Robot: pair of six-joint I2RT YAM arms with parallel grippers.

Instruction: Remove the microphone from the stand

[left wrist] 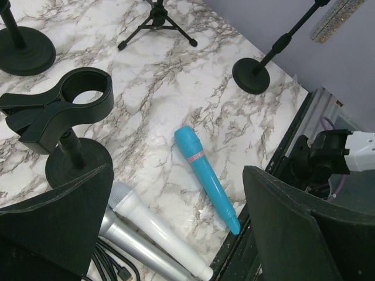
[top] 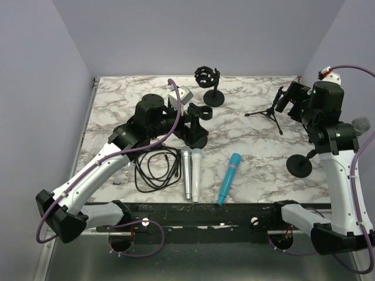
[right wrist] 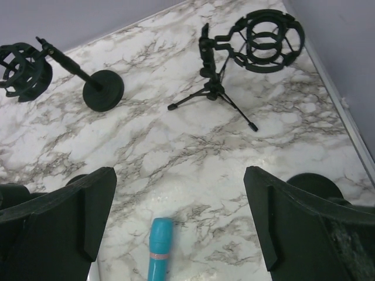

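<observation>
A microphone with a grey glittery head (top: 361,124) sits on a slanted stand with a round black base (top: 300,167) at the right side of the table. It also shows in the left wrist view (left wrist: 337,17) above its base (left wrist: 252,76). My right gripper (top: 291,98) is open and empty, high above the table near the tripod, left of that microphone; in its own view (right wrist: 179,228) it hangs over bare marble. My left gripper (top: 183,120) is open and empty by the clip stand (top: 197,126); in its own view (left wrist: 176,234) it is above loose microphones.
A teal microphone (top: 229,178), a silver one and a white one (top: 191,173) lie near the front edge, beside a coiled black cable (top: 155,167). A tripod with shock mount (top: 270,109) and a round-base shock mount stand (top: 209,85) stand at the back.
</observation>
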